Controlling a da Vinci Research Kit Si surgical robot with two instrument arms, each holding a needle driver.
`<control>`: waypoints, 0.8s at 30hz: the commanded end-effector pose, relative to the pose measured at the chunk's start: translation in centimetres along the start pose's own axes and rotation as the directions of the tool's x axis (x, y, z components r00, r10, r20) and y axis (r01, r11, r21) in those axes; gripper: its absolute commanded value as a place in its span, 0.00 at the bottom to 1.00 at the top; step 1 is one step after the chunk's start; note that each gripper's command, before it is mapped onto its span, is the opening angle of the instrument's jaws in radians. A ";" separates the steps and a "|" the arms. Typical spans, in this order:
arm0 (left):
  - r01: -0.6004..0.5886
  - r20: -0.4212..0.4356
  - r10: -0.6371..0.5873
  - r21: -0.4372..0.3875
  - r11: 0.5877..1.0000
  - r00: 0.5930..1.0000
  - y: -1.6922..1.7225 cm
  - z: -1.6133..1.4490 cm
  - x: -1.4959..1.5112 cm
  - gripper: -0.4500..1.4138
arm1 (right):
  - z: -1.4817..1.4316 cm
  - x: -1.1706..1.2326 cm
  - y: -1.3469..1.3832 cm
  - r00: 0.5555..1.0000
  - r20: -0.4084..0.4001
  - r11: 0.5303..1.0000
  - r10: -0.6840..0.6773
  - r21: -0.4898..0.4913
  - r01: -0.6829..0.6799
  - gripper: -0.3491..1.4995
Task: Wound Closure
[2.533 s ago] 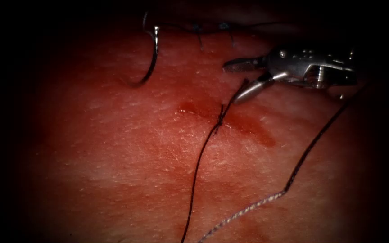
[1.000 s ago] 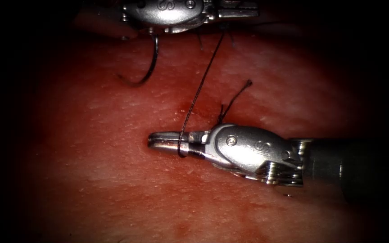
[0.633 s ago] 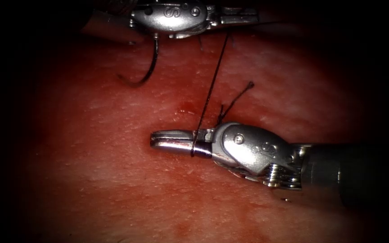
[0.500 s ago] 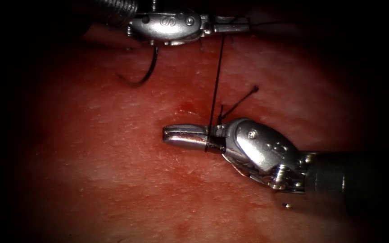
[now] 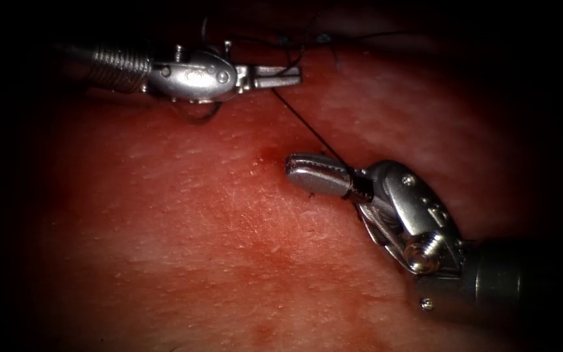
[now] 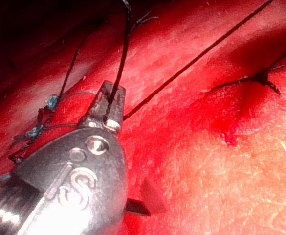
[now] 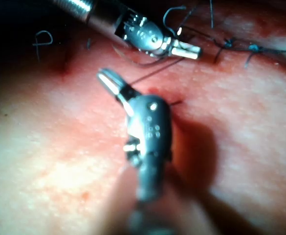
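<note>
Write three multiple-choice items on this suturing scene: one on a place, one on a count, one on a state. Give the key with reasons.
1. Where is the needle?
A. In the right tool's jaws
B. On the tissue, partly under the left tool, left of the cut
C. Hanging free from the thread, off the tissue

2. How many tools are in the endoscope view?
A. One
B. Two
C. Three

3. How do the left tool's jaws stand?
A. Shut on the thread
B. Wide open, holding nothing
C. Shut on the needle

Key:
1 B, its dark curve peeks out below the left tool, held by neither tool.
2 B, the left tool and the right tool, whose jaws are shut, with the thread reaching their base.
3 A, the left wrist view shows the thread entering the closed jaws.
</note>
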 end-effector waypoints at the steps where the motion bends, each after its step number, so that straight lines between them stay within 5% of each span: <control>1: -0.006 0.001 0.006 0.002 1.000 1.000 0.08 0.05 -0.01 0.00 | 0.04 -0.06 0.06 1.000 -0.003 1.000 -0.005 -0.027 0.005 0.00; 9: 0.010 0.004 -0.010 -0.015 1.000 1.000 0.53 -0.36 0.42 0.00 | -0.12 0.01 0.19 1.000 0.011 0.972 0.003 -0.233 0.000 0.13; 15: 0.040 -0.054 -0.043 -0.045 0.998 0.998 0.91 -0.66 1.34 0.00 | -0.27 0.06 0.18 0.993 0.044 0.921 0.110 -0.381 -0.085 0.08; 18: 0.033 -0.061 -0.037 -0.051 0.998 0.997 1.01 -0.70 1.51 0.00 | -0.27 0.05 0.14 0.989 0.051 0.909 0.140 -0.403 -0.108 0.11; 20: 0.037 -0.066 -0.041 -0.056 0.998 0.997 1.09 -0.71 1.67 0.00 | -0.24 0.04 0.09 0.982 0.040 0.908 0.182 -0.389 -0.152 0.00; 24: 0.038 -0.071 -0.042 -0.059 0.998 0.997 1.03 -0.67 1.63 0.00 | -0.20 0.03 0.06 0.980 0.029 0.914 0.199 -0.367 -0.175 0.00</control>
